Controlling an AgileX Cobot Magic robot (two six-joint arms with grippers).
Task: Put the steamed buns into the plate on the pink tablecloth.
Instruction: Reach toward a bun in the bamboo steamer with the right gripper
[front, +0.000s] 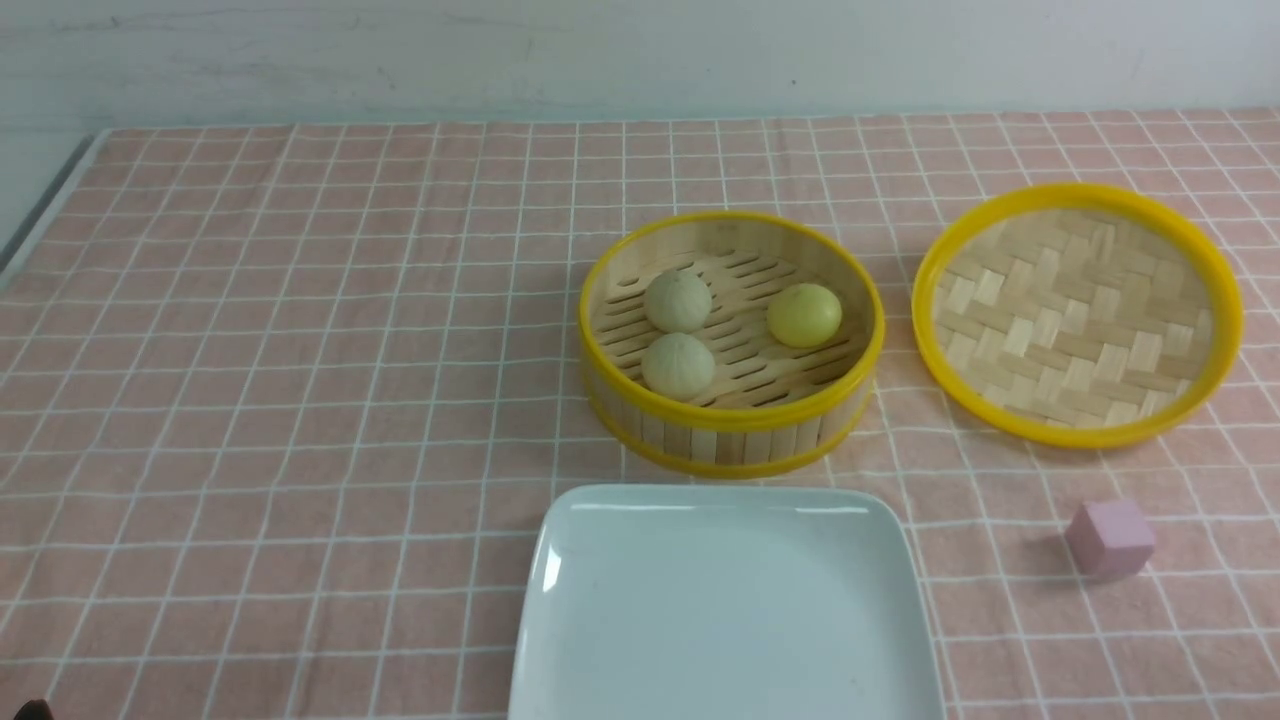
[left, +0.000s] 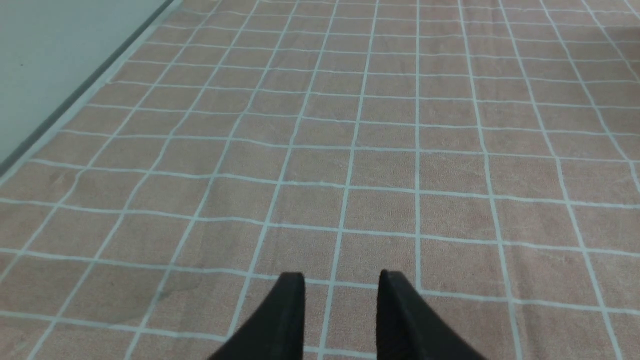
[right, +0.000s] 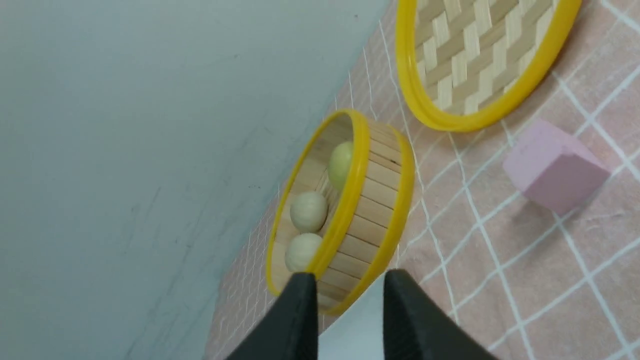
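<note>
Two pale beige steamed buns (front: 678, 300) (front: 678, 365) and one yellow bun (front: 804, 314) lie in the round bamboo steamer basket (front: 730, 440) on the pink tablecloth (front: 300, 400). The white square plate (front: 727, 600) sits just in front of the basket and holds nothing. Only a tiny tip of my left gripper shows in the front view. My left gripper (left: 341, 276) hovers over bare cloth (left: 390, 150), jaws apart, holding nothing. My right gripper (right: 350, 276) is open and holds nothing. It faces the basket (right: 372, 210), the beige buns (right: 308, 211) (right: 302, 251), the yellow bun (right: 341, 164) and a plate corner (right: 350, 340).
The woven yellow-rimmed lid (front: 1077, 312) lies flat to the right of the basket and also shows in the right wrist view (right: 475, 60). A small pink cube (front: 1110, 538) sits right of the plate and shows in the right wrist view (right: 555, 167). The cloth's left edge borders a grey table strip.
</note>
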